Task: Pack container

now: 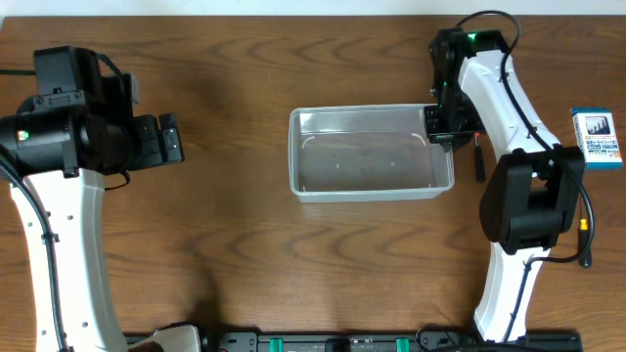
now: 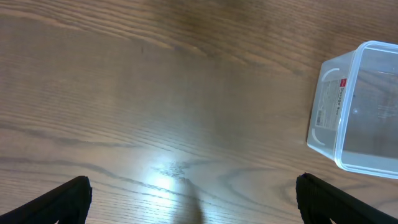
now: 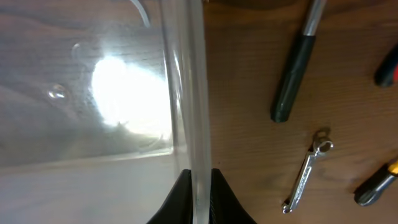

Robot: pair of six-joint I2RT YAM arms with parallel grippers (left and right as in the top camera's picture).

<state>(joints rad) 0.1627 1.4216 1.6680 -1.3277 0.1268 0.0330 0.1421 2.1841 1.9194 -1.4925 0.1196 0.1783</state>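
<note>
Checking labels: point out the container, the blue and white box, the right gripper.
container (image 1: 364, 156), overhead, bare floor.
blue and white box (image 1: 596, 139), overhead, top face.
right gripper (image 3: 200, 180), right wrist, between fingertips, at the rim.

Nothing legible — label (image 2: 329, 102) on the container (image 2: 373, 143) and print on the small box (image 1: 596, 139) too small.

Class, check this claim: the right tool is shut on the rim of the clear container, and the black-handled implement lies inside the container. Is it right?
Not quite. The right tool is shut on the rim of the clear container, but the black-handled implement lies outside the container, on the table beside it. The right wrist view shows this.
</note>
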